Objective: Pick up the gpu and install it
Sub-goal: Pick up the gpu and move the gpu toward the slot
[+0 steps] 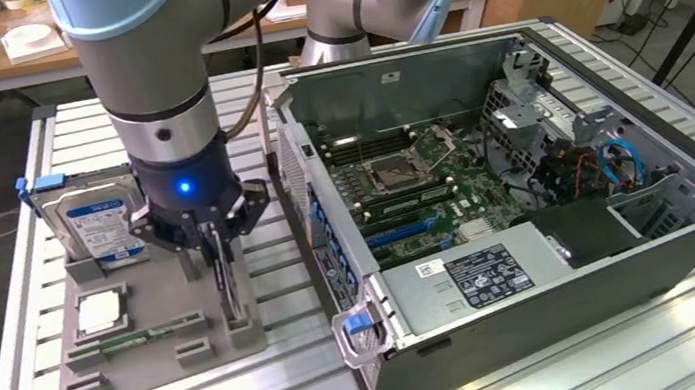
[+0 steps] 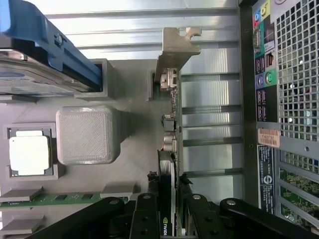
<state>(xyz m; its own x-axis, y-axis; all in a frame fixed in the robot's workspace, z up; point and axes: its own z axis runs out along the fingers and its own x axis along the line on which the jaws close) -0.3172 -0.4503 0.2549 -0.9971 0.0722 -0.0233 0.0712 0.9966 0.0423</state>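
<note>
Black tool (image 2: 168,201) releases the gpu (image 2: 168,164) at its edge, upright beside the case (image 1: 534,276).

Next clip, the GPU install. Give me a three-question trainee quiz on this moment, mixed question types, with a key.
1. Multiple choice: what is the end effector releasing?
A) silver hard drive with a blue label
B) green graphics card with a silver end bracket
C) narrow green memory stick

2. True or false: the card stands on edge in the grey slotted holder, outside the open black computer case.

3. Fill in: the holder lies on the exterior view's ___ of the case.

Key: 1 B; 2 true; 3 left.
</note>
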